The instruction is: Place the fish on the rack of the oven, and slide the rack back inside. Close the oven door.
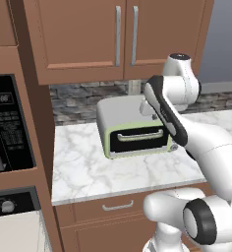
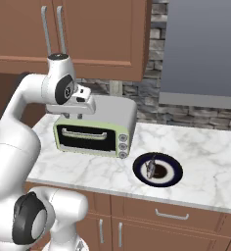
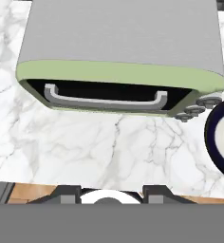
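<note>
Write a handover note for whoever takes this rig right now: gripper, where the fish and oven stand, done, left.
Gripper: hangs above the toaster oven, nothing between the fingers; whether the jaws are open or shut is not clear.
Fish: lies on the dark blue plate on the marble counter, right of the toaster oven.
Oven: its control strip with the knob shows at lower left, with a pale surface below it; rack or door cannot be told.
Done: nothing yet.
Left: pick up the fish, set it on the rack, slide the rack in, close the door.

toaster oven point(image 2: 95, 128) blocks counter point(image 2: 205, 162); marble beside plate point(image 2: 158, 169) open.
</note>
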